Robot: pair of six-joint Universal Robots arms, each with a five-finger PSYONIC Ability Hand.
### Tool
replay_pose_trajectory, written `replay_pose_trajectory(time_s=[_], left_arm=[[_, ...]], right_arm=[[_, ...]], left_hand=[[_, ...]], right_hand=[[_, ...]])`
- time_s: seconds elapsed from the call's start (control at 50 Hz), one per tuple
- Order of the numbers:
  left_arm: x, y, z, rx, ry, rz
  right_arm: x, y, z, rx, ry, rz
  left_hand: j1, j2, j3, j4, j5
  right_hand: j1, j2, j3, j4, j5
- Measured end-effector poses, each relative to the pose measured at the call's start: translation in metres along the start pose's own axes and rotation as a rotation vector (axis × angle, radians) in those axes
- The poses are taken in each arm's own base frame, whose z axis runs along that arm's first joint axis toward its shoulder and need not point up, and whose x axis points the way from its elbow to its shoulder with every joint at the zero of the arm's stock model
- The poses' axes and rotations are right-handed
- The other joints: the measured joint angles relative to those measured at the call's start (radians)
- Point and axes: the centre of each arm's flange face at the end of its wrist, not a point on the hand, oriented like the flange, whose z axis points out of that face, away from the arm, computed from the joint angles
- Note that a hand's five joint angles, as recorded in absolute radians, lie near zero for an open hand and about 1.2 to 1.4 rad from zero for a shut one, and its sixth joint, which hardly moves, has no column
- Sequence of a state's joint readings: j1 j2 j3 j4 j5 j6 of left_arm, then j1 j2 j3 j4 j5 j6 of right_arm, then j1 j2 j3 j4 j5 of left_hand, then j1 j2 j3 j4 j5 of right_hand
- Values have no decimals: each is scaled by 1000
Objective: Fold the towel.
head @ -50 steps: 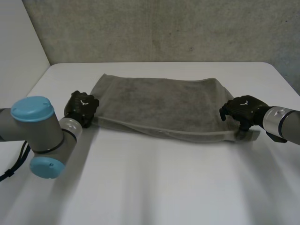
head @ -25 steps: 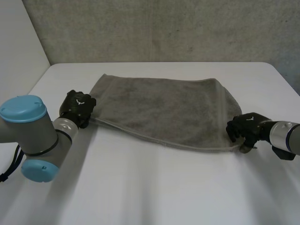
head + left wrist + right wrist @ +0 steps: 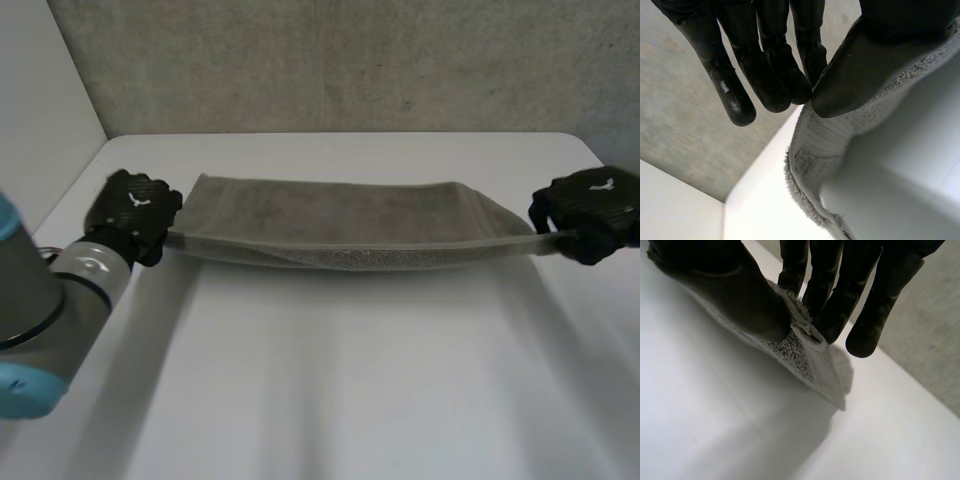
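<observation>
The grey towel (image 3: pixel 340 212) is in the middle of the white table (image 3: pixel 350 380), stretched long from left to right. Its far edge lies on the table top, while its near edge is raised in the air and pulled into an almost straight line between the two hands. The middle of this raised edge hangs a little lower than its ends.

The left hand (image 3: pixel 135 208) is at the near left corner of the towel. In its wrist view the thumb presses the cloth against the tips of straight fingers, so this hand pinches the corner. The right hand (image 3: pixel 590 205) is at the near right corner, and its wrist view shows the same kind of grip: the thumb lies on top of the hem and the fingers close against it from the other side, with a small tip of the corner sticking out past them. Both arms reach in from the sides. Behind the table stands a rough grey wall (image 3: pixel 330 60).

I judge that the whole towel is being lifted off the table: the near edge is lifted but the far edge not yet. The next move probably calls for both hands to travel together upward, at equal height and with equal tension, so that the towel comes clear of the table, and to loosen the pinch only when the cloth rests down.
</observation>
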State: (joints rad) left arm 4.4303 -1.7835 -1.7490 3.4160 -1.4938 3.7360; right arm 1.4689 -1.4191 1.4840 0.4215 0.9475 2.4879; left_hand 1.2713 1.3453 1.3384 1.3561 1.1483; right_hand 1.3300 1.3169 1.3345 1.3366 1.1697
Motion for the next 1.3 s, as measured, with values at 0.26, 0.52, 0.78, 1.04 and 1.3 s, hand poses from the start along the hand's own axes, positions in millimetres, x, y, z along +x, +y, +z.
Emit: replay_pose_trajectory(time_s=[0.26, 0.52, 0.78, 1.04, 1.3], left_arm=[[-29, -49, -59, 135, -87, 15], [-14, -24, -10, 68, 16, 6], [-7, -10, 101, 93, 14, 13], [-80, -164, 113, 576, -266, 19], [-110, -209, 72, 697, -303, -62]], right_arm=[[20, -35, -46, 122, 38, -30], [34, -5, 9, 21, -23, 29], [21, -10, 107, 0, 3, -127], [70, -161, 91, 619, 337, -177], [70, -192, 51, 690, 323, -162]], left_hand=[[0, 0, 0, 0, 0], [0, 0, 2, 0, 0], [2, 0, 4, 4, 0], [4, 0, 4, 4, 0], [4, 0, 4, 4, 0]], right_hand=[[0, 0, 4, 0, 0], [0, 2, 4, 0, 0], [0, 3, 4, 5, 0], [0, 3, 4, 6, 0], [0, 3, 4, 6, 0]])
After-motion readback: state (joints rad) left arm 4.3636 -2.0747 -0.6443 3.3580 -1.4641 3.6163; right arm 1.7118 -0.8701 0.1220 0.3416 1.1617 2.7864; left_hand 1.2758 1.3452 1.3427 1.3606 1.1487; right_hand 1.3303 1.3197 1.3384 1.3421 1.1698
